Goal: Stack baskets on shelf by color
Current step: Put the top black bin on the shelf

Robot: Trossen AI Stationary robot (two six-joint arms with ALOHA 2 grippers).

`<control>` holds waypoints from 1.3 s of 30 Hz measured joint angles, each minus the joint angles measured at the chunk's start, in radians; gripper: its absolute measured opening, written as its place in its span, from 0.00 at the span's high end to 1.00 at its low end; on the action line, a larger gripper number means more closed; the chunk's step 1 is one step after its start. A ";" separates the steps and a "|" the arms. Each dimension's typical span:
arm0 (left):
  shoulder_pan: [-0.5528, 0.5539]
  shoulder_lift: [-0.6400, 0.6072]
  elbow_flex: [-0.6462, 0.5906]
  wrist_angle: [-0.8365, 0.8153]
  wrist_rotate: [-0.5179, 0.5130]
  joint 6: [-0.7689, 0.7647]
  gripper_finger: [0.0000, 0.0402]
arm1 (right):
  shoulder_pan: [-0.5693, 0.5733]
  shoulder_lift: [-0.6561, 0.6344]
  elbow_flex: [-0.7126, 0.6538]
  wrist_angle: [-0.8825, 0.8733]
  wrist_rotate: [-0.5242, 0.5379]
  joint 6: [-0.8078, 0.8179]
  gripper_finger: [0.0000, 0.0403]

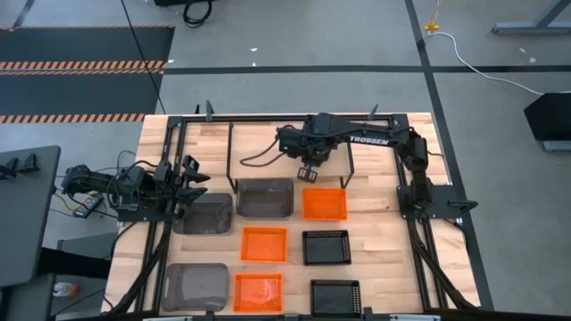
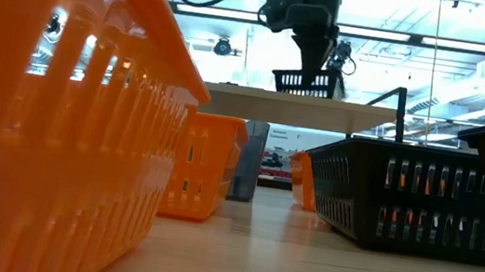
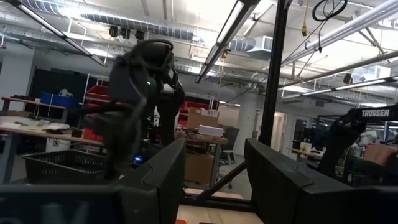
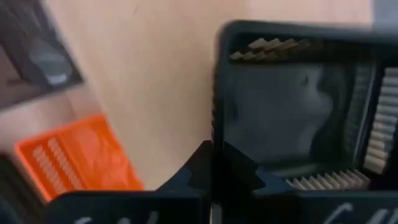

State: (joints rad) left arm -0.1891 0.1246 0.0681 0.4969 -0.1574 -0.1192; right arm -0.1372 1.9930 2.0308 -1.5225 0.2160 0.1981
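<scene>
Pinches the rim of a black basket (image 2: 304, 82) with the right gripper (image 1: 309, 167), fingers drawn narrow on the mesh wall. Holds it level in the air over the pale board of the shelf (image 2: 256, 106), at about 12 o'clock from the middle of the table (image 1: 379, 227) in the high view. Looks just clear of the board, though contact cannot be ruled out.

Shows an orange basket (image 1: 324, 203) at 5 o'clock of that grip and a grey basket (image 1: 265, 198) at 7 o'clock, side by side. Shows farther toward 6 o'clock a second orange basket (image 1: 264, 243) beside a second black basket (image 1: 326, 247). Shows nearest the 6 o'clock edge a row of three: grey (image 1: 196, 285), orange (image 1: 258, 292), black (image 1: 335, 296).

Parks the left gripper (image 1: 189, 183) at 9 o'clock of the table, fingers part open and holding nothing, at the edge of another grey basket (image 1: 203, 214).
</scene>
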 joint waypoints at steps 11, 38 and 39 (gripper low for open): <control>0.000 0.000 0.000 -0.001 0.000 0.000 0.57 | 0.073 -0.019 0.000 -0.049 -0.077 0.000 0.91; 0.000 0.000 0.000 -0.009 0.000 -0.008 0.57 | 0.133 -0.067 0.000 -0.049 -0.011 -0.081 0.94; 0.000 0.000 0.000 -0.009 0.000 -0.008 0.57 | 0.124 -0.068 0.000 -0.049 -0.006 -0.087 0.93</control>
State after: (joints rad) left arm -0.1891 0.1246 0.0681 0.4881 -0.1570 -0.1272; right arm -0.0137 1.9255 2.0308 -1.5711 0.2101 0.1108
